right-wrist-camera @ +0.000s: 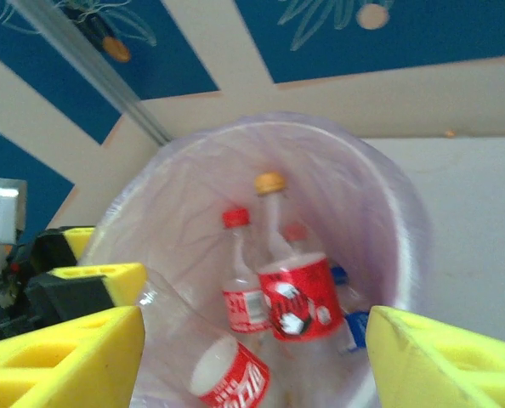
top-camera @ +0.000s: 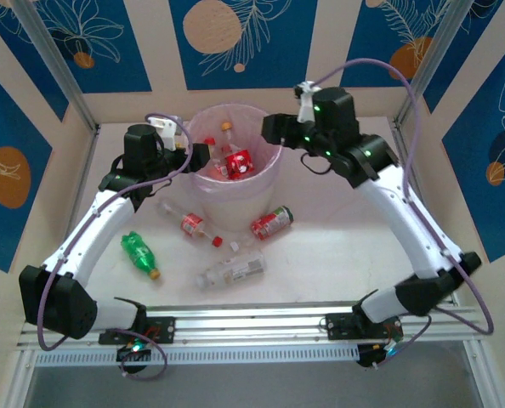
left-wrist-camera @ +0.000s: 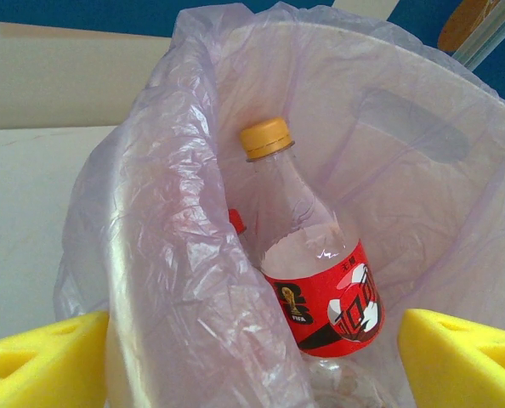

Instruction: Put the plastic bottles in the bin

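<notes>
You are at the drop step, with both arms at the round white bin (top-camera: pixel 240 204), which is lined with a translucent lilac bag.

At the bin's left rim your left pincer (left-wrist-camera: pixel 252 348) hangs with its yellow foam fingers (left-wrist-camera: pixel 40 361) well apart. It clamps nothing, and only the liner's edge falls between them.

Inside the bin a yellow-capped clear bottle with a red label (left-wrist-camera: pixel 320 289) leans nearly upright. A red-capped clear bottle (right-wrist-camera: pixel 240 285) stands just beside it. Low on the bin's right side sits something blue-labelled (right-wrist-camera: pixel 354 327), and you cannot tell what it is.

Over the bin's mouth on its right side your right pincer (right-wrist-camera: pixel 252 348) is spread wide. Nothing is between the fingers; a clear red-labelled bottle (right-wrist-camera: pixel 227 378) lies in the bin. It looks let go and already at rest.

On the white worktop (top-camera: pixel 346 255), on the near side of the bin, three bottles and a can wait:
- A green plastic bottle (top-camera: pixel 139 252) lies to the left.
- A slim clear bottle with a red band (top-camera: pixel 190 223) lies just in front of the bin.
- A pale-labelled clear bottle (top-camera: pixel 231 270) lies nearer you.
- A red drink can (top-camera: pixel 272 223) lies to the right.

Your next move is probably to lift your right pincer clear of the liner. Then send that arm to the red can on its own side, with the fingers set across the body.
</notes>
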Robot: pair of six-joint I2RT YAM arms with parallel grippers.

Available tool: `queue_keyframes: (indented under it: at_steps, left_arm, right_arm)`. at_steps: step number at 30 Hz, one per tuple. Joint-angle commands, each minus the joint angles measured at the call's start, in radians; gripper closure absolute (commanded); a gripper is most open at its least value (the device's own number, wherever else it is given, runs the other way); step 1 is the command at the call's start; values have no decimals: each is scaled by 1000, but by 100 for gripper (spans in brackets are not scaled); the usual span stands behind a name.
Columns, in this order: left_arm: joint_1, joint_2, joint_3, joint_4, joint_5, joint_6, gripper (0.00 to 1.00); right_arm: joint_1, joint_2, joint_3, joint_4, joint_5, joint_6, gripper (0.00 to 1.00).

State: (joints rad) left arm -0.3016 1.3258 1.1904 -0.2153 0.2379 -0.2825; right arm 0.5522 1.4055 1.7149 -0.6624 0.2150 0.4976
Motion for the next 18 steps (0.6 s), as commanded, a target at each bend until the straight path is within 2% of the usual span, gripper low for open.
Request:
queue_keyframes:
  at_steps: [1, 5, 8, 14, 18]
  left_arm:
    - [-31, 46, -46, -157, -3, 60, 16]
    - [-32, 50, -46, -157, -1, 60, 16]
    - [-32, 55, -47, -159, 0, 60, 16]
    - [-32, 58, -46, -157, 6, 58, 16]
    - [-31, 61, -46, -156, 8, 57, 16]
  right_arm:
    - [-35, -89, -150, -29, 47, 94, 29]
    - [-52, -213, -354, -45, 49, 204, 29]
    - [-19, -286, -502, -71, 59, 305, 29]
    - [155, -393, -766, -48, 82, 523, 28]
    - [312, -360, -810, -81, 152, 550, 23]
